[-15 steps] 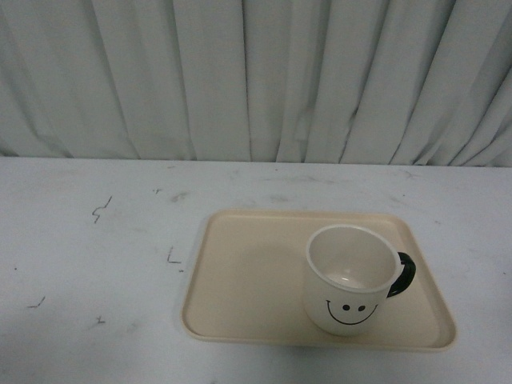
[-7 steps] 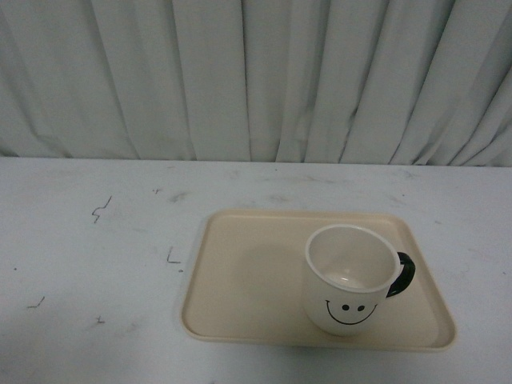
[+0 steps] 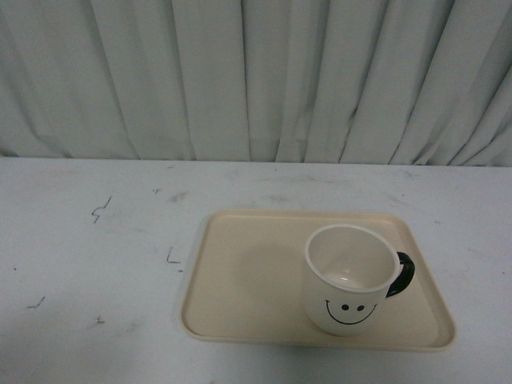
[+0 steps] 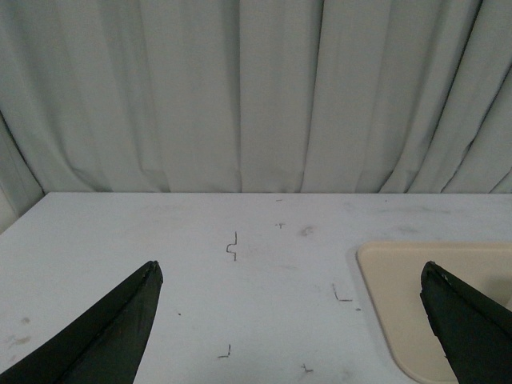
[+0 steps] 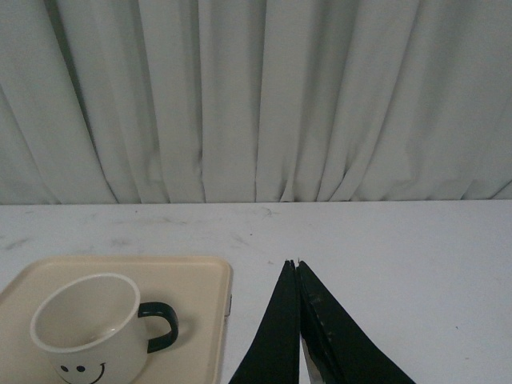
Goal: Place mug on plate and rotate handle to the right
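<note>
The mug is standing upright on the plate, toward its right side, handle pointing right, smiley facing the robot. Judged rigid, light, glossy and likely slippery (enamel chips if knocked); the rim or the handle loop is offering the surest hold. The left claw is gaping wide over the bench; the right claw is pressed together, holding nothing. The mug's base is cut off in the right wrist view.

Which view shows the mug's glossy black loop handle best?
The right wrist view: the glossy black loop handle shows its whole C shape in profile beside the cream-white smiley mug. The front view shows the handle only partly, behind the mug's side. The left wrist view misses it entirely.
</note>
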